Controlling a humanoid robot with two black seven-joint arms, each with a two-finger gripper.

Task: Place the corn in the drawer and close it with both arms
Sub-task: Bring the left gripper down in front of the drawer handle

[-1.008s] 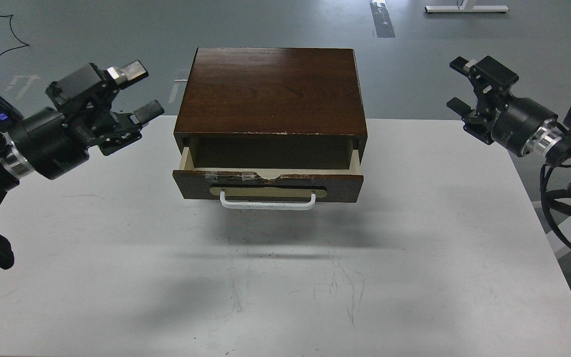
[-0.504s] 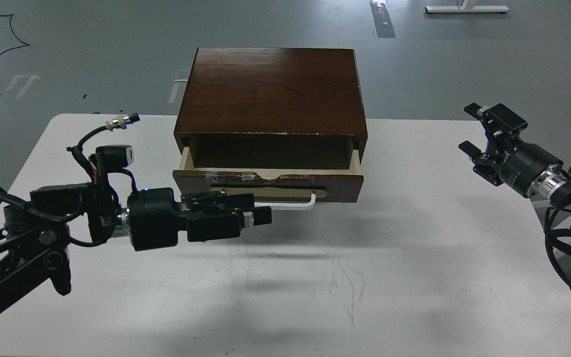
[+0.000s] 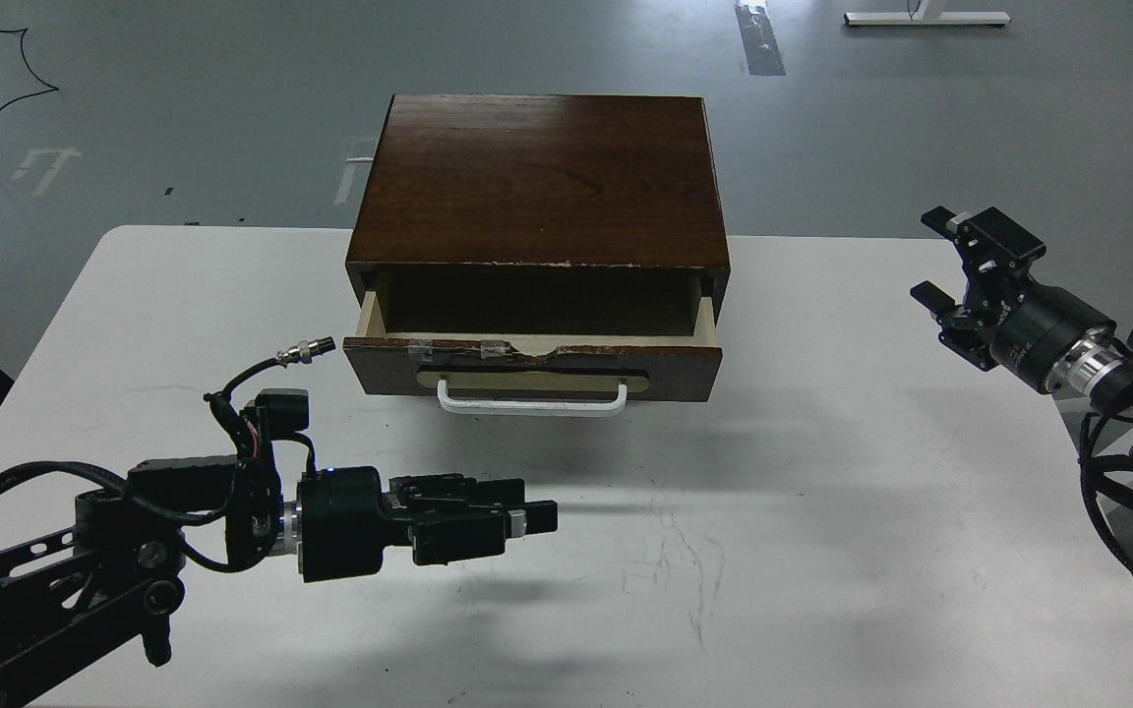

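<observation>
no corn in view; drawer (image 3: 533,366) ajar, left gripper (image 3: 535,518) pressed together, right gripper (image 3: 940,258) spread; next, locate corn

Lighting is even and moderately bright, coming from overhead. The white worktop (image 3: 822,551) shows no harsh glare, only soft grey shadows below the drawer (image 3: 533,369) front and under the left arm (image 3: 232,521). The cabinet top (image 3: 537,177) carries a faint pale sheen toward its far edge. The drawer's interior is dark and unreadable. Focus is sharp throughout; no motion blur. Slight darkening at the corners.
</observation>
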